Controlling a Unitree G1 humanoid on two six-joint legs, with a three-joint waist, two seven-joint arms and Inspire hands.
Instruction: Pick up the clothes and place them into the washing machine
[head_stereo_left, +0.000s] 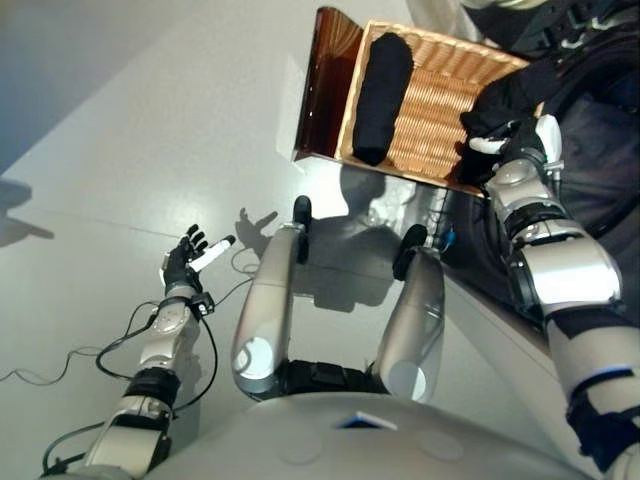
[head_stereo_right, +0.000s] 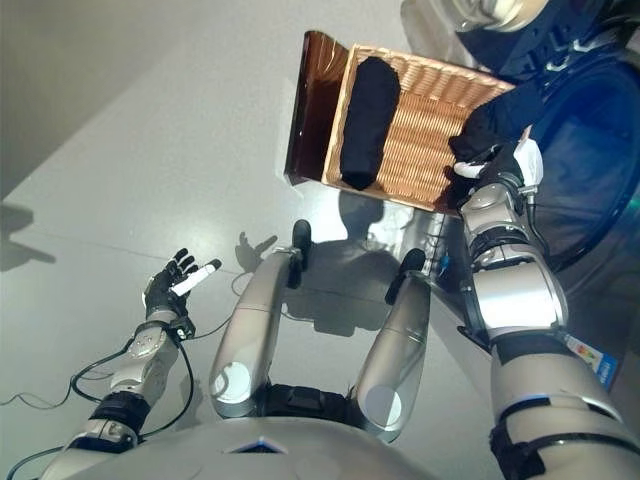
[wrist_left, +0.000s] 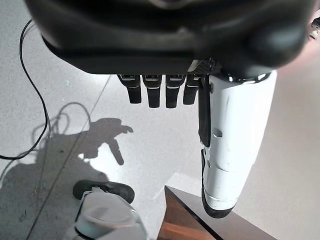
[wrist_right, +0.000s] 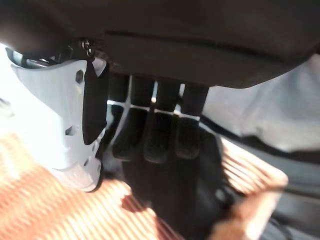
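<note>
A woven basket (head_stereo_left: 440, 85) stands on the floor ahead of me, with a long rolled black garment (head_stereo_left: 383, 95) lying in its left half. My right hand (head_stereo_left: 512, 150) is at the basket's near right corner, its fingers (wrist_right: 155, 135) curled into a second black garment (wrist_right: 185, 200) with the white-covered thumb beside it. That garment (head_stereo_left: 505, 100) bunches just above the hand, over the rim. The washing machine's dark opening (head_stereo_right: 600, 120) lies right beside the hand. My left hand (head_stereo_left: 188, 260) hangs open over the bare floor at the left, holding nothing.
The basket has a brown glossy outer wall (head_stereo_left: 322, 90) on its left side, and its corner (wrist_left: 185, 222) shows past my left hand (wrist_left: 165, 92). Grey floor spreads to the left and front. The washer's front takes up the right edge.
</note>
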